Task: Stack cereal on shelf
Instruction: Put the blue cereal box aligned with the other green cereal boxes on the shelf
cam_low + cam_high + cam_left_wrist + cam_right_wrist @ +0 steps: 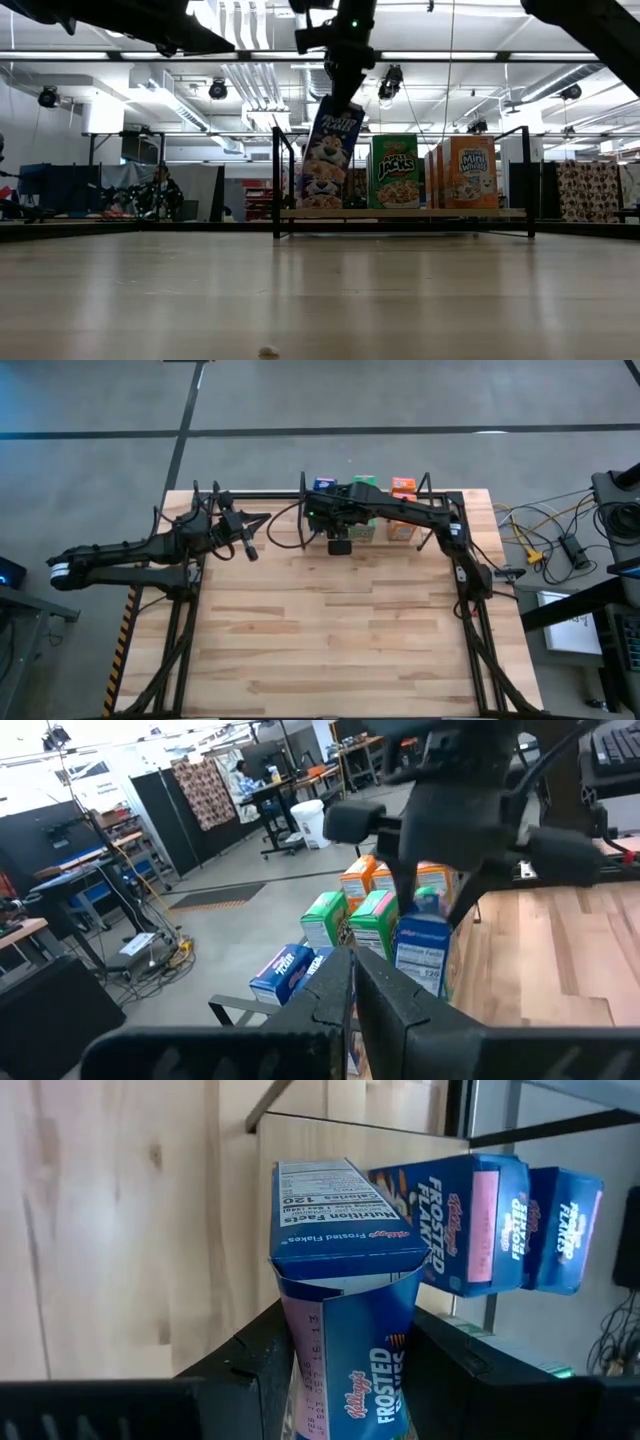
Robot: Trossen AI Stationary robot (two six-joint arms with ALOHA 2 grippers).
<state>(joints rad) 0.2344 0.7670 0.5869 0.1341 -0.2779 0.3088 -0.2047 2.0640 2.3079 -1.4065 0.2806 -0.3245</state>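
The shelf, a light-wood board in a thin black rod frame, stands at the table's far edge. On it stand green cereal boxes and orange ones. Two blue boxes stand upright at the shelf's far left. My right gripper is shut on another blue box over the shelf's left end. My left gripper hangs shut and bare above the table's far left, pointing level toward the shelf. My right gripper pinches the blue box's top end between its two fingers, one on each wide face. The top end is dented in between them. The fingers slant down from above. The box hangs tilted below them, its bottom at board level; whether it touches, I cannot tell.
Black frame rails run along the table's left and right sides. The near wooden tabletop lies bare. Cables and gear sit off the right edge. A small crumb lies near the front. A person sits in the room beyond.
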